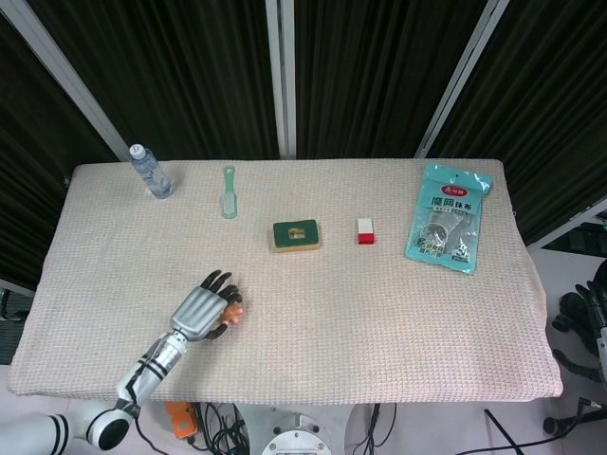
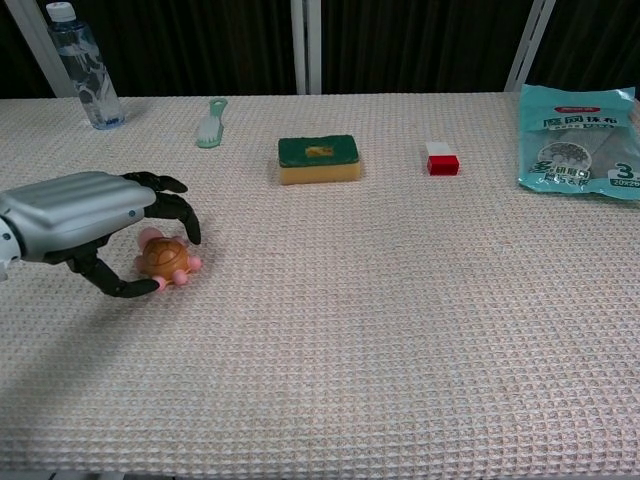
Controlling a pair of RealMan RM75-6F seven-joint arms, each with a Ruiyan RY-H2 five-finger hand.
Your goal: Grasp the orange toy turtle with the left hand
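Observation:
The orange toy turtle (image 2: pixel 165 260) with pink feet lies on the woven cloth at the front left; in the head view only a sliver of the turtle (image 1: pixel 233 311) shows. My left hand (image 2: pixel 85 215) arches over it. The fingers (image 2: pixel 180 212) curve above the shell and the thumb reaches in at the near side by a foot. The turtle still rests on the cloth. From above, the left hand (image 1: pixel 204 305) covers most of it. My right hand (image 1: pixel 583 318) hangs off the table's right edge, holding nothing.
Along the far side stand a water bottle (image 2: pixel 85 68), a green brush (image 2: pixel 211 122), a green-and-yellow sponge (image 2: pixel 319 159), a red-and-white block (image 2: pixel 441 159) and a teal packet (image 2: pixel 580 140). The cloth-covered table (image 1: pixel 379 313) ends close behind the left forearm.

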